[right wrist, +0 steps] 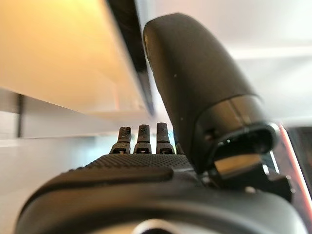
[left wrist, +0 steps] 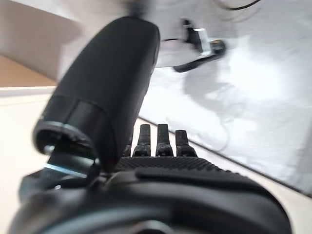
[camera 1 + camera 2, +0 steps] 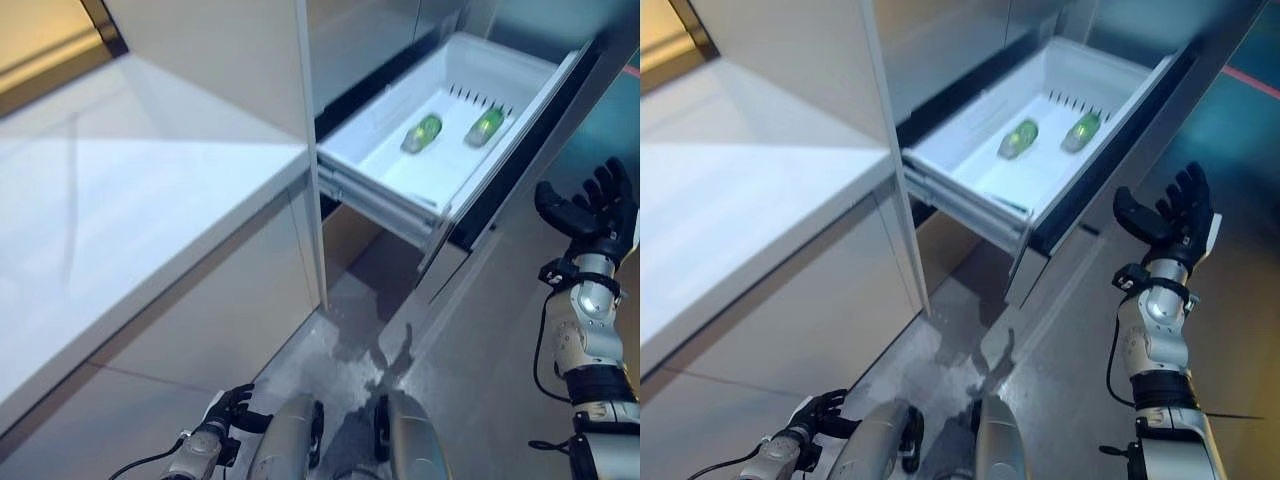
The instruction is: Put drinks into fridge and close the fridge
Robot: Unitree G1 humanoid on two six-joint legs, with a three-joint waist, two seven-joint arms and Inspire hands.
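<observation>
Green bottles point(image 3: 421, 133) in open drawer point(image 3: 375, 150)

Two silver-grey jointed arms ending in dark, matte hands: right hand point(image 3: 1170, 215) with ribbed black fingers and textured palm, left hand point(image 3: 228, 408) dark likewise.

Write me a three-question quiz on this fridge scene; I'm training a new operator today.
1. True or false: the white pull-out fridge drawer is shut.
2. How many green plastic drink bottles lie in it?
3. Which hand is raised near the drawer's front? A) left hand B) right hand

Key: 1 false, it stands pulled out. 2 two, lying side by side. 3 B, open and empty; the left hangs low by the white cabinet front.
</observation>
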